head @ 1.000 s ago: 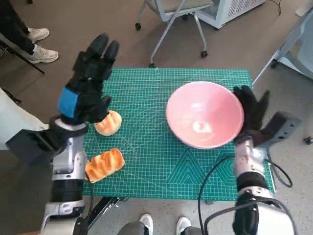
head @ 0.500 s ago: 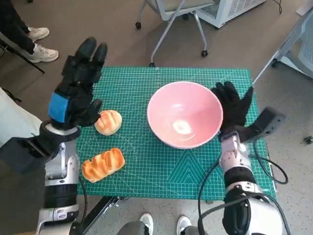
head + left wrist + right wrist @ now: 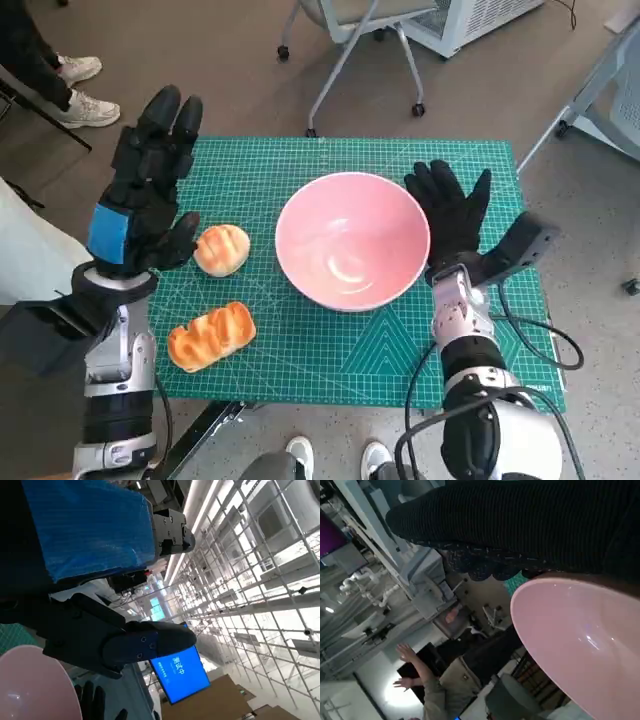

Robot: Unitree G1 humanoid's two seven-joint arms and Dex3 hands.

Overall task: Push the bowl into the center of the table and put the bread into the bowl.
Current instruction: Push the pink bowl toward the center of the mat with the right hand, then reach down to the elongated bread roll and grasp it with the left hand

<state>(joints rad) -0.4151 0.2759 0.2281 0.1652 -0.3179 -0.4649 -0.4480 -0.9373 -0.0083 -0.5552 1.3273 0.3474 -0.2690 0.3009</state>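
Observation:
The pink bowl (image 3: 352, 240) stands empty near the middle of the green cutting mat (image 3: 300, 330); it also shows in the right wrist view (image 3: 580, 640) and the left wrist view (image 3: 30, 690). My right hand (image 3: 452, 217) presses flat against the bowl's right side, fingers spread, holding nothing. A round bun (image 3: 221, 249) lies left of the bowl, and a ridged loaf (image 3: 211, 335) lies nearer the mat's front left. My left hand (image 3: 145, 185) is raised over the mat's left edge beside the bun, fingers extended, empty.
An office chair base (image 3: 345, 60) stands beyond the table's far edge. A person's shoes (image 3: 80, 95) are on the floor at far left. A person with raised hands (image 3: 420, 680) shows in the right wrist view. A metal frame (image 3: 590, 100) stands to the right.
My right hand has pushed the bowl leftward from the mat's right side toward its middle. My left hand has drifted left and away from the bun. The breads have not moved.

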